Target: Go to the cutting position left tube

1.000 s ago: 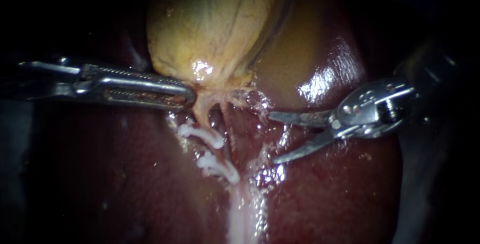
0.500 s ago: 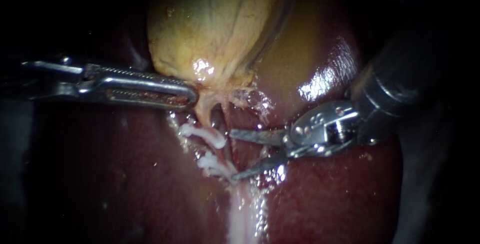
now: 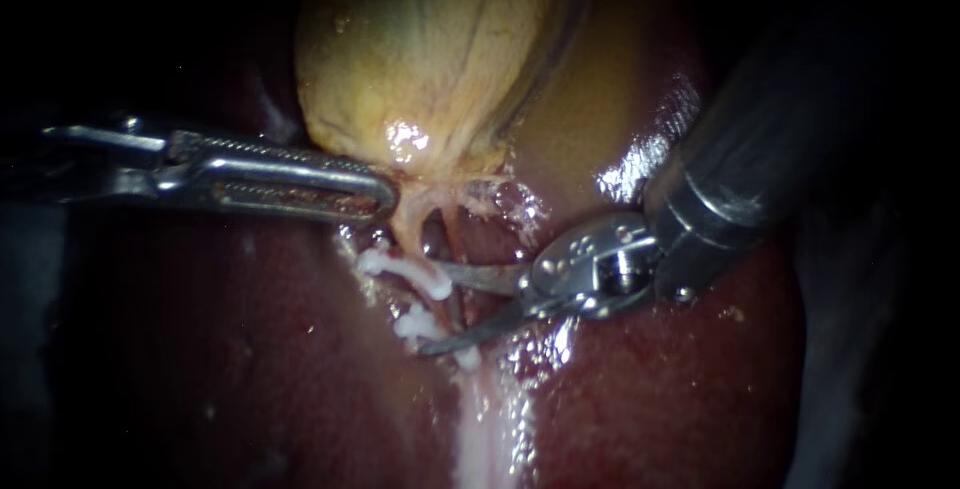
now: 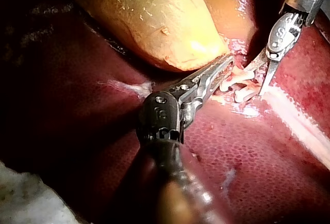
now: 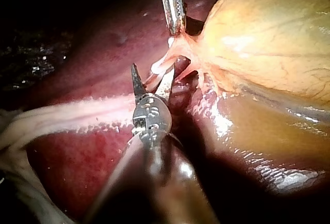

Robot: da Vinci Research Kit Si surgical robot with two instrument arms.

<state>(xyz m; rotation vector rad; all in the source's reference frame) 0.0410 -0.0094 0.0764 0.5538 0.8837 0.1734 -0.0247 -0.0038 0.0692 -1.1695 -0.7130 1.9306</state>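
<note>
The left tube, a thin pale-pink strand of tissue, comes off the narrow end of the yellowish, rounded gallbladder. In the endoscope view its long axis runs pretty much top to bottom, leaning a little to the right on the way down. Two small white plastic clips sit across it, an upper clip and a lower clip, with a short bare stretch of tube between them. That bare stretch is right where the right instrument is: it's a shiny metal shaft coming in from the upper right that ends in two thin blades. The blades are spread apart, one just beside the upper clip and one by the lower clip. In the right wrist view the tube passes through the gap between them, so nothing is pinched. Just beside the left tube, across a dark gap, is the right tube, another pinkish strand. Further up, the left instrument, a long silver toothed grasper lying almost flat from the left, has its jaws clamped on the gallbladder at its neck, and the tissue tents up to the tip. All of this lies on the glossy dark-red liver.
</note>
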